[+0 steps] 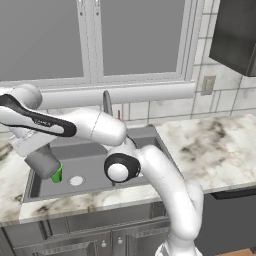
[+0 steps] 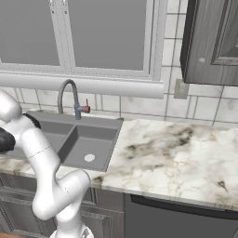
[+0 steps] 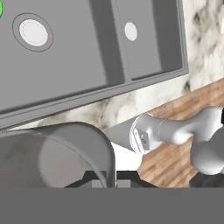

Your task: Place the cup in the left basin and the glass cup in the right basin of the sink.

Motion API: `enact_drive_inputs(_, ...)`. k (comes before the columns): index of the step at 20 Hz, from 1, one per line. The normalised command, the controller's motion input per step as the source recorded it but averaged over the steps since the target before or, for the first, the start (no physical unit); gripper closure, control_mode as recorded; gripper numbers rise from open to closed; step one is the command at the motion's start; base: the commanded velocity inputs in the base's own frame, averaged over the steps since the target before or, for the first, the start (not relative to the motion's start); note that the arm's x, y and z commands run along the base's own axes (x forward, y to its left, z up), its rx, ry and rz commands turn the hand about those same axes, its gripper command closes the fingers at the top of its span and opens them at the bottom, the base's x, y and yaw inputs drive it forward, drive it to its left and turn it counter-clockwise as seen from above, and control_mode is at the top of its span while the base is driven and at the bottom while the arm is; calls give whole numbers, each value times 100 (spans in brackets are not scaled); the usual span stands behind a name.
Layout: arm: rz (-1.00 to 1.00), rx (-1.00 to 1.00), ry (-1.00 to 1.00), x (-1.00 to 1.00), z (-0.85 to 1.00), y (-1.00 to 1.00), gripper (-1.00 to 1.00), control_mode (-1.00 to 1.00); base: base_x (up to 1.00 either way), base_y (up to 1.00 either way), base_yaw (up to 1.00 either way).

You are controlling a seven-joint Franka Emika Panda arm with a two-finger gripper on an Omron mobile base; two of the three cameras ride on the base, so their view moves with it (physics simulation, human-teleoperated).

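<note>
- The glass cup [image 1: 43, 163], a dull grey cylinder, hangs tilted at the end of the white arm, above the near-left part of the left basin [image 1: 85, 167].
- In the hand view the glass cup [image 3: 52, 155] fills the lower left, and its curved rim runs down right between the two dark fingertips [image 3: 89, 178].
- The gripper [image 3: 106, 180] is clenched on the glass cup, one finger on each side of its wall.
- The cup [image 1: 57, 174], small and bright green, stands on the floor of the left basin near its left wall, partly hidden behind the grey cylinder.
- A sliver of the green cup [image 3: 1, 8] shows at the top-left edge of the hand view, beside the light round drain [image 3: 33, 32].
- The glass cup is above the green cup; whether the two touch I cannot tell.
- The right basin [image 2: 88, 146], the narrower bowl, holds only its own drain.
- The sink [image 2: 109, 148] sits in a marbled countertop [image 2: 172, 153], with the tall grey faucet [image 2: 67, 97] at its rear rim below the window [image 2: 104, 35].
</note>
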Motion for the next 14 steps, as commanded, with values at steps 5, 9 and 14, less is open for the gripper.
enact_drive_inputs(5,0,0,-13,-15,13,-38,100,-100,0,0,0)
enact_drive_inputs(9,0,0,-9,-16,9,-40,100,-100,0,0,0)
enact_drive_inputs(14,0,0,-6,-14,7,-40,100,-100,0,0,0)
